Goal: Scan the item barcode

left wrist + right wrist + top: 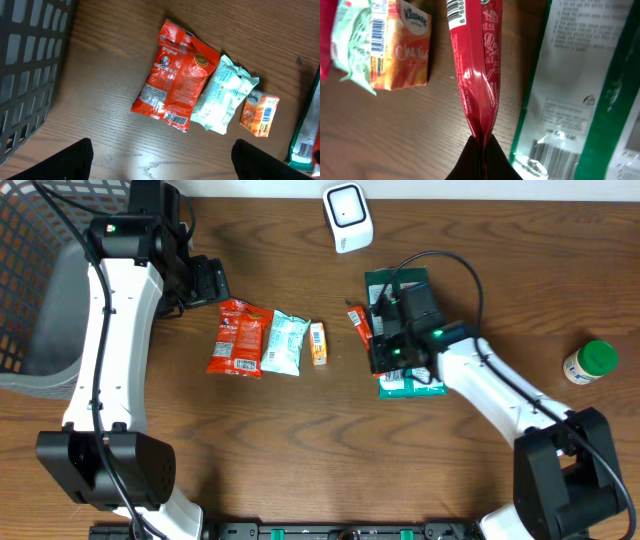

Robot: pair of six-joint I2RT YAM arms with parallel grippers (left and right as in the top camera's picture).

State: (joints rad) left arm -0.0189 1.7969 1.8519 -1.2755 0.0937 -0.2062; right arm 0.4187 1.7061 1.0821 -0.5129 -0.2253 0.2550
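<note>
One, the right claw point(481, 150), is clamped on the red wrapper point(477, 75) (left claw point(162, 160) gapes wide).

pkts point(240, 338) crowd ctr, basket point(30, 240) blocks L side

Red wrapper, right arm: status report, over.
Right end effector shut on red wrapper, barcode showing. Left end effector open, empty. Green bag close alongside; scanner stands beyond it.

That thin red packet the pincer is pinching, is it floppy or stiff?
Probably floppy: the red packet creases and buckles above the right pincer, gripped by one end. Its glossy film looks slippery, so it might slide out.
</note>
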